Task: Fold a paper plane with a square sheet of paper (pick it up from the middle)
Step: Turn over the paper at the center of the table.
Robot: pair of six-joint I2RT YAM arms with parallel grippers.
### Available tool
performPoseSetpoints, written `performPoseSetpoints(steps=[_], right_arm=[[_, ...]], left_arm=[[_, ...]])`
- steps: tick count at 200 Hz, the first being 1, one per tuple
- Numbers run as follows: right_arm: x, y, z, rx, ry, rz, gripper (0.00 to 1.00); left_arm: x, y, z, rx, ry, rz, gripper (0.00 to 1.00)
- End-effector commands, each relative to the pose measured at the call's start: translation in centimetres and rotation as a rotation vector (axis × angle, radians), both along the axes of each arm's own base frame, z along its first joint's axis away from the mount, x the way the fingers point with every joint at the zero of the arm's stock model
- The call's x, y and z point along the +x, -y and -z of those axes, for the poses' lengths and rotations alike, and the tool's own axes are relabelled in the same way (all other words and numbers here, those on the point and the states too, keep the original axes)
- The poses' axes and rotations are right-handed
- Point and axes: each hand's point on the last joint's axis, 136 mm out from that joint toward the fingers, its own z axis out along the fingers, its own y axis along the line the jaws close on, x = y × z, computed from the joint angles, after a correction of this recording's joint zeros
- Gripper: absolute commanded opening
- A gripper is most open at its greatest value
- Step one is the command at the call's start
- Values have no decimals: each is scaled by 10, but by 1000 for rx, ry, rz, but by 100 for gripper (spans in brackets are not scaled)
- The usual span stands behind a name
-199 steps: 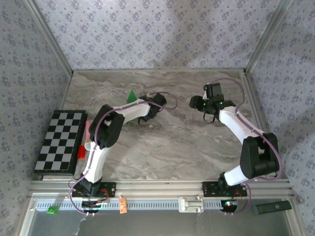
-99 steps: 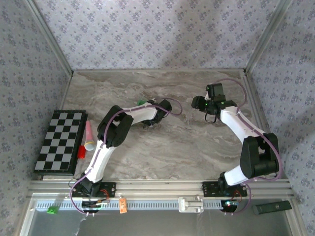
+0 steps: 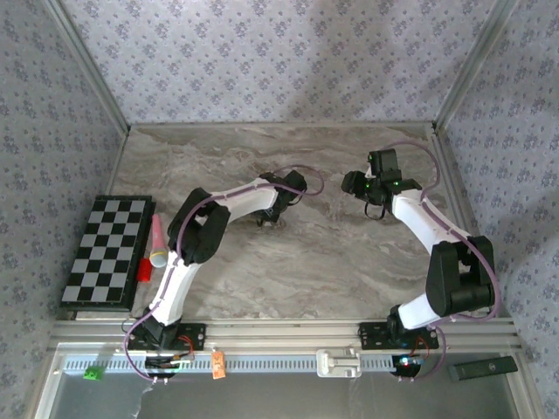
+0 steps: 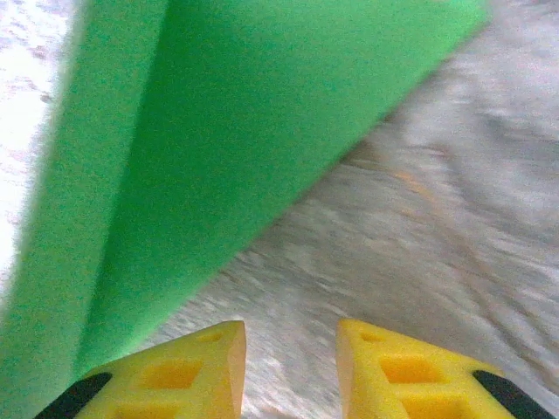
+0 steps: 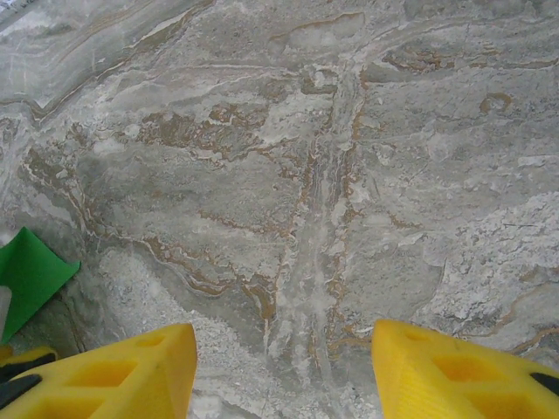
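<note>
While both arms reach in over the middle of the marble table (image 3: 306, 279), the loose things sit at its margins. A black-and-white checkered board (image 3: 109, 250) lies along the left edge. A pink tube (image 3: 157, 237) and a small red piece (image 3: 142, 271) are just beside it, on the side toward the left arm's base. On the rail below the near edge sit a tiny green cube (image 3: 91, 374), an orange tag (image 3: 218, 364) and a black bar (image 3: 483, 367). Bare marble separates the two grippers.

The left gripper (image 4: 291, 367) has its yellow fingers parted, with marble showing in the gap. Just ahead of them and to their left, near the table's middle, is the green paper sheet (image 4: 218, 148). It is bright green and folded. A straight crease divides a lighter strip from a darker, shaded panel that narrows to a corner, all blurred at close range. Its lower edge runs close beside one finger; contact cannot be told.

The right gripper (image 5: 284, 367) spreads wide over bare marble, and a pointed green corner shows at the left of its view.
</note>
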Motion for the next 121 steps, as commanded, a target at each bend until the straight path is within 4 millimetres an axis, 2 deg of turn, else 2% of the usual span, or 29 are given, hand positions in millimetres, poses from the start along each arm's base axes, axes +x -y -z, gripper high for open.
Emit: performPoseSetpoints(steps=[1,30,42,58,72,97,121], right_arm=[[-1,3,2,20,-5,23,57],[0,2,4,43,-9,27,57],[2,-2,5,62,-9,18,57],[3,-8,7,95,-11,0,57],[5,-16,9,119,-13,-15,58],[6,-34,13,152,-24,-49,60],[5,-48,18,166,-42,-72,60]], left_arm=[[-25,31,-17,-249,-72,-38,32],[-49,63,-38,-526,-144,-25,32],[-54,66,-51,-597,-149,-11,33],[-43,54,-68,-678,-118,-32,35],[-29,34,-72,-746,-101,-77,38],[-8,-4,-52,-818,-135,-179,38],[5,-30,-30,-817,-154,-241,32]])
